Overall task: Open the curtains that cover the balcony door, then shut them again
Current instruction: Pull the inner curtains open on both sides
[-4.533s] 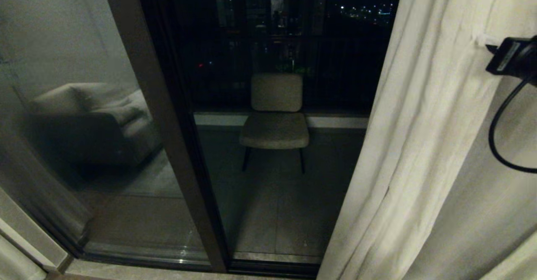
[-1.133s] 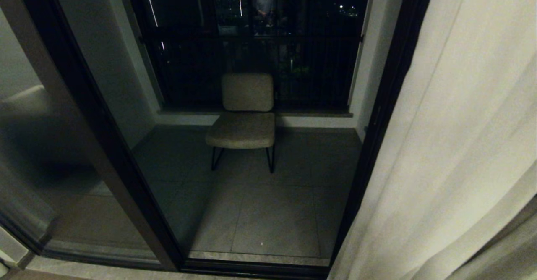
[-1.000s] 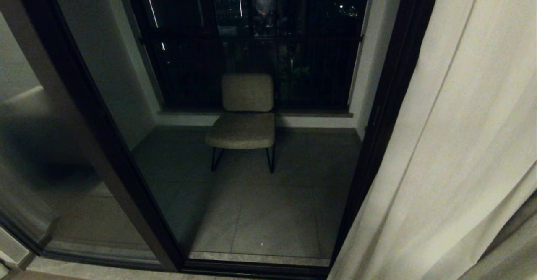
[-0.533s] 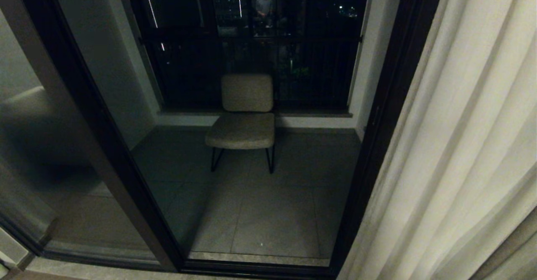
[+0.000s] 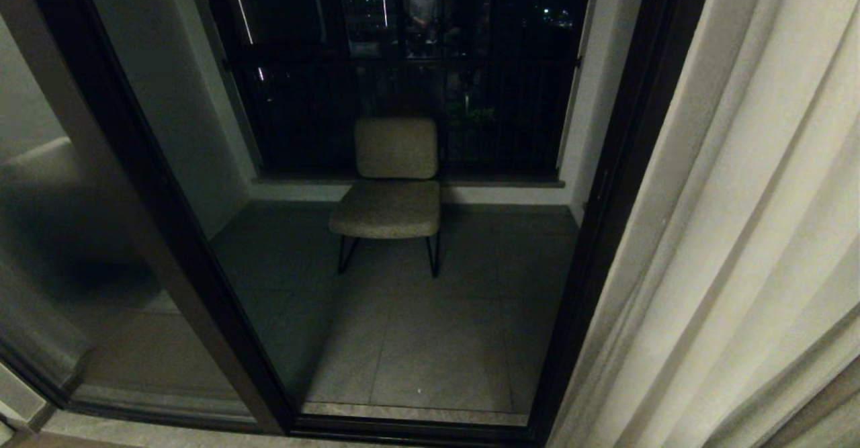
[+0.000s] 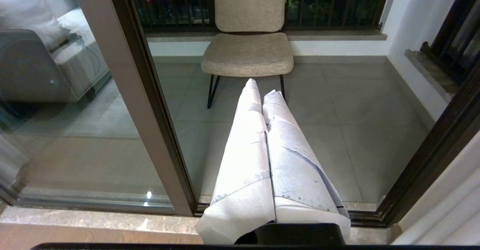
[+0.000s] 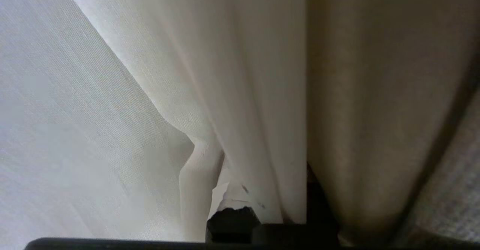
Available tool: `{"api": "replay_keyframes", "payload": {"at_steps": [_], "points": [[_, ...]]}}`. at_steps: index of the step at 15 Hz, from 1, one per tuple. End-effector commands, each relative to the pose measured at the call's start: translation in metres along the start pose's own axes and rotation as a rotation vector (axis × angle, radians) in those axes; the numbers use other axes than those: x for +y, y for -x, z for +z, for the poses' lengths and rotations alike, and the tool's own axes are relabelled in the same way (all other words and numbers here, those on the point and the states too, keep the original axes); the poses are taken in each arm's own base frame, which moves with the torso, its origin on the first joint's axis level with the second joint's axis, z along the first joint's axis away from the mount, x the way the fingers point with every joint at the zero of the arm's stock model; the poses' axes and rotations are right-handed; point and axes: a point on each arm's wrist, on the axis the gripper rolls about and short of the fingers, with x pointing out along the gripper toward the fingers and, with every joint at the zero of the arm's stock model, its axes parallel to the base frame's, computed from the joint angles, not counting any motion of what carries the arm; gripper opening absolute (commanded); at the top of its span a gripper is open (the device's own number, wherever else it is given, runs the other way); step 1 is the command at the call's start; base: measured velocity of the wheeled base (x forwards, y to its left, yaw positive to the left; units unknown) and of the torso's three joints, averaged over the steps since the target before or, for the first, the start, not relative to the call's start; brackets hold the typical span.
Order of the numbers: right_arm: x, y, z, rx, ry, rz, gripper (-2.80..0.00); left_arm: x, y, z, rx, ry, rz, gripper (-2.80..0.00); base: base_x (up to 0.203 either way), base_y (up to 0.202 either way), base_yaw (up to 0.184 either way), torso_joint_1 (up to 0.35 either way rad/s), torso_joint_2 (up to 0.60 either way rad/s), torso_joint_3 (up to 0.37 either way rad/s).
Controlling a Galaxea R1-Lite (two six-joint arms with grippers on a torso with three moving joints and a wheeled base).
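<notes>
One cream curtain (image 5: 739, 233) hangs bunched at the right of the head view. It leaves the balcony door (image 5: 625, 166) with its dark frame and glass uncovered. My right gripper (image 7: 240, 201) is outside the head view. In its wrist view it is buried in the curtain (image 7: 243, 74), shut on a pinched fold of the fabric, which drapes over the fingers. My left gripper (image 6: 261, 87) is shut and empty, its white-wrapped fingers (image 6: 243, 160) pressed together and pointing through the open doorway toward the chair.
A beige chair (image 5: 393, 186) stands on the tiled balcony floor past the open doorway, with a dark railing (image 5: 403, 85) beyond it. A person is reflected in the glass (image 5: 423, 8). A sofa reflection (image 6: 37, 55) shows on the left pane. A stone sill (image 6: 93, 223) runs below the door.
Over the last second the curtain's edge has slid a little further right, baring more of the dark door frame. Since 4.5 s ago my view has shifted and the right gripper has left it.
</notes>
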Motion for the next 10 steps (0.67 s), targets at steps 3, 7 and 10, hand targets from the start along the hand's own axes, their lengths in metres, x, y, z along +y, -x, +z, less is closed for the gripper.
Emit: {"api": "replay_keyframes", "payload": {"at_steps": [3, 7, 10], "points": [[-0.025, -0.013, 0.002, -0.024, 0.016, -0.061, -2.8, 0.0, 0.0, 0.0, -0.001, 0.0, 0.001, -2.8, 0.0, 0.0, 0.0, 0.0, 0.0, 0.0], [-0.047, -0.023, 0.001, -0.033, 0.029, -0.112, -2.8, 0.0, 0.0, 0.0, -0.001, 0.0, 0.001, -2.8, 0.0, 0.0, 0.0, 0.0, 0.0, 0.0], [-0.05, -0.024, -0.002, -0.029, 0.03, -0.119, -2.8, 0.0, 0.0, 0.0, -0.001, 0.0, 0.001, -2.8, 0.0, 0.0, 0.0, 0.0, 0.0, 0.0]]}}
